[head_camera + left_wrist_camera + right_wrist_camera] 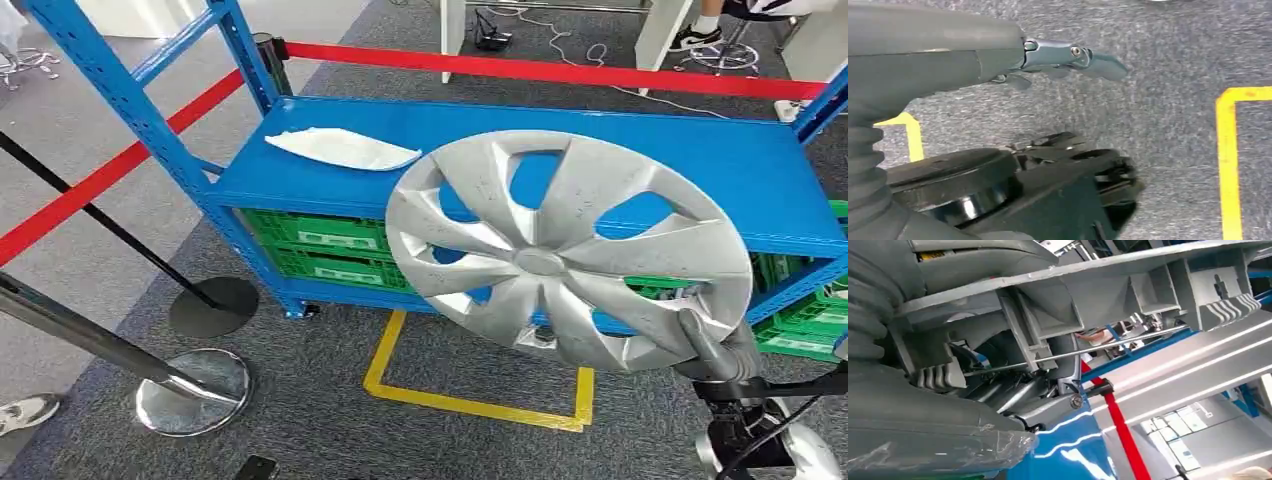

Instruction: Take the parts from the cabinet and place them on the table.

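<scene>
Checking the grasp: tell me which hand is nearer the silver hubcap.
Right. The right hand grips the hubcap at its lower edge; the left hand hangs over the carpet, apart from it.

i see my right hand point(722, 350) at the near right, gripping the lower rim of a silver hubcap point(568, 250) and holding it upright in front of the blue shelf point(700, 160). on the shelf top, far left, lies a white part point(342, 149), well apart from the hubcap. green crates point(320, 248) sit on the level below. yellow floor tape point(470, 404) marks the grey carpet just near the shelf. red barrier belts point(560, 70) run behind and to the left, with a chrome stanchion base point(193, 390) at near left.
</scene>
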